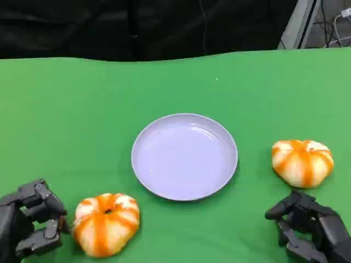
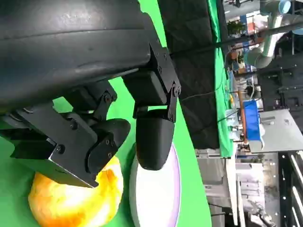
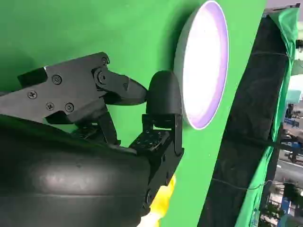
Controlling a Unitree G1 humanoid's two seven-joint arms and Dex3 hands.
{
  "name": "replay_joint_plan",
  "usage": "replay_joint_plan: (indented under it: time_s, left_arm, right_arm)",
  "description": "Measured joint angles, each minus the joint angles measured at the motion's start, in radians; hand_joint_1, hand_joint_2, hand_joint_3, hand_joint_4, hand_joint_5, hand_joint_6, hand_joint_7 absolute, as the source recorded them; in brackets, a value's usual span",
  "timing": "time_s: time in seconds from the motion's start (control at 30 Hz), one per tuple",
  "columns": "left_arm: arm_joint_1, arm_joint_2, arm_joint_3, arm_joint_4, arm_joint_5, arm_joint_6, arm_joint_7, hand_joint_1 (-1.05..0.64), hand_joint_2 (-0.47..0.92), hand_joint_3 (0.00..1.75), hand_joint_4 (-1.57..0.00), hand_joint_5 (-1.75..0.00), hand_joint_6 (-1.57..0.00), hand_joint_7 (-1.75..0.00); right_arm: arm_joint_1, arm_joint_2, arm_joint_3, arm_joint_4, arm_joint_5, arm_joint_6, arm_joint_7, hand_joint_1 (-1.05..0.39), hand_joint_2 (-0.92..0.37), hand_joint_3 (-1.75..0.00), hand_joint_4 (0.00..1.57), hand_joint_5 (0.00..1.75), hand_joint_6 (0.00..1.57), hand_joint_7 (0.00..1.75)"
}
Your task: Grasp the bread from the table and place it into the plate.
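A round pumpkin-shaped bread with orange stripes lies on the green table at the front left. A second one like it lies at the right. The empty pale lilac plate sits between them in the middle. My left hand hovers just left of the near bread, fingers apart, holding nothing. The left wrist view has that bread under the fingers, with the plate beyond. My right hand sits in front of the right bread, empty. The right wrist view looks past its fingers to the plate.
The green cloth covers the whole table, with bare room behind and around the plate. A black backdrop hangs past the far edge. Shelving and equipment stand beyond the table in the left wrist view.
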Motion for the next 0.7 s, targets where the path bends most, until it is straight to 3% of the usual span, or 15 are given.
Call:
replay_joint_plan:
  time_s: [0.7]
  left_arm:
    - [-0.007,0.000,0.003,0.014,0.002,-0.016,0.003,0.03,0.53,1.21,-0.99,-1.54,-0.98,-1.27]
  right_arm:
    - [-0.006,0.000,-0.006,0.011,0.002,-0.004,0.007,-0.15,-0.80,-0.72,0.70,1.75,0.75,1.25]
